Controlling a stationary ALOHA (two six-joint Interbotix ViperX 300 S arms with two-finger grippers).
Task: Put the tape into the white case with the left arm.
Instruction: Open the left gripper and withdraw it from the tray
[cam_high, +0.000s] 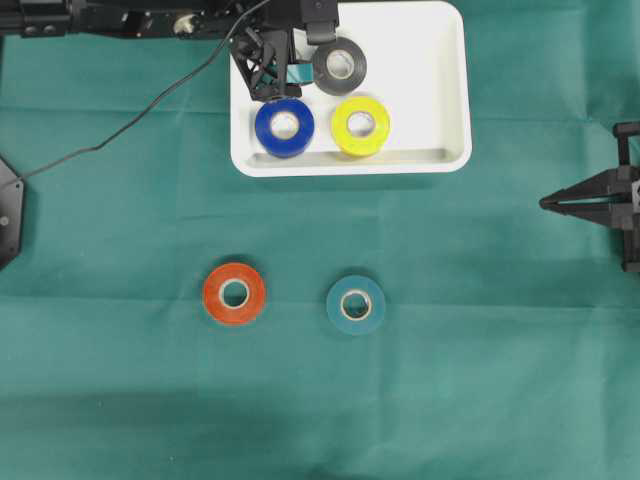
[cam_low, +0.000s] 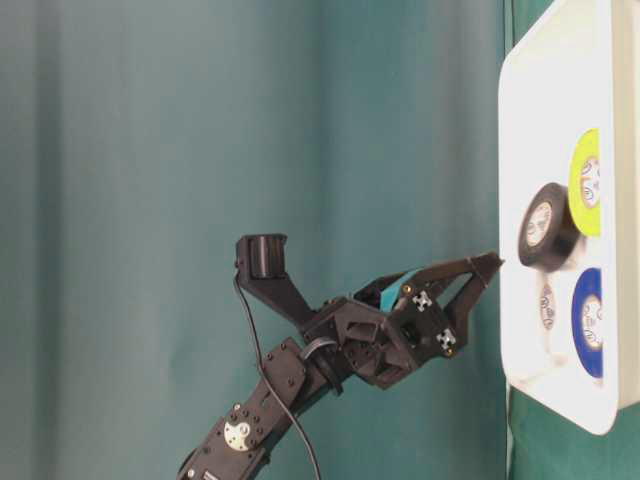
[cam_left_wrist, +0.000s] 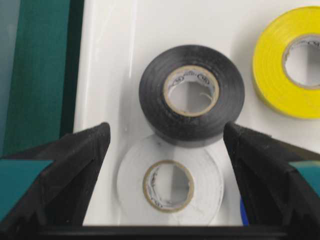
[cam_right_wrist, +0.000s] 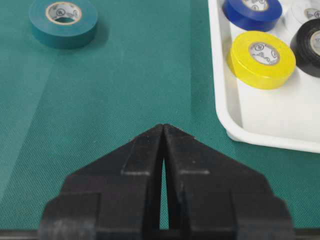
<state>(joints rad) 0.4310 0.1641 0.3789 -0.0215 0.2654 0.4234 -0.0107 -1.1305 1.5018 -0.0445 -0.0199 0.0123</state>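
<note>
White tape (cam_left_wrist: 170, 185), perhaps partly under black tape (cam_left_wrist: 192, 95)

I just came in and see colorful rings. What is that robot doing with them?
The left arm's fingers are spread open above the white case; the black tape lies loose there, partly atop a white tape. Blue tape and yellow tape lie inside too. Orange tape and teal tape wait on the cloth. The right gripper rests shut.
</note>
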